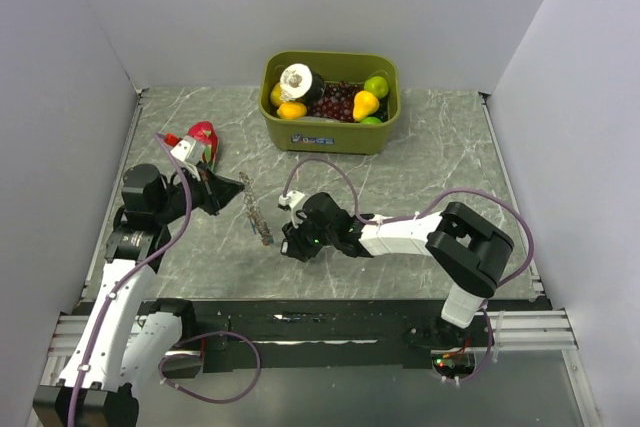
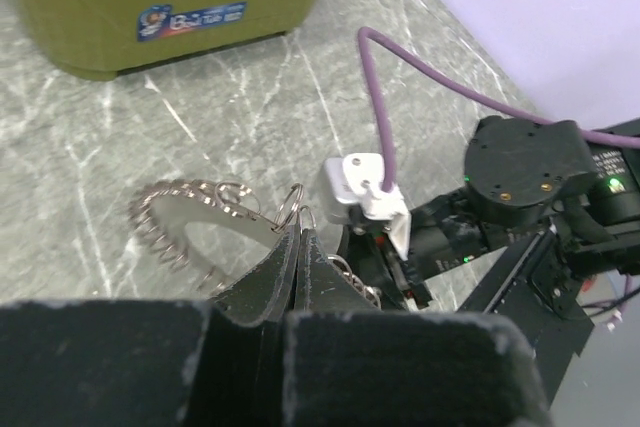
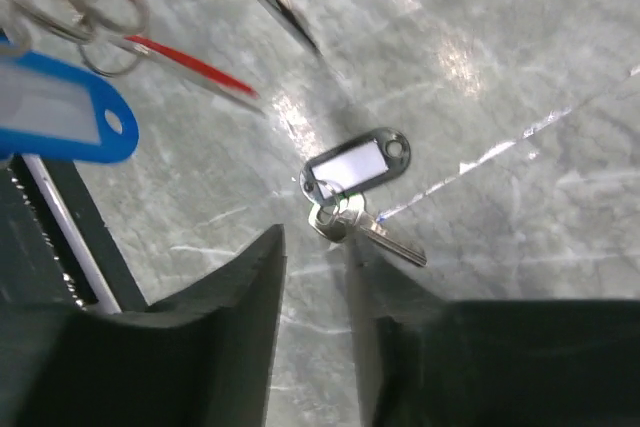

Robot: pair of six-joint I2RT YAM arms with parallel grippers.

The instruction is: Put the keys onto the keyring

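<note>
The left gripper point(image 2: 298, 247) clamps the keyring point(image 2: 185, 209) by its rim; the right gripper point(image 3: 315, 277), jaws narrowly apart and empty, hovers over a flat-lying black-tagged key point(image 3: 352, 169) (light, slippery; probably best pinched by the tag).

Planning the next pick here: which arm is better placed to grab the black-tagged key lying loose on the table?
Right. The right gripper hangs open and empty just over the black-tagged key on the table. The left gripper is shut on the keyring, so it probably cannot take anything else.
</note>
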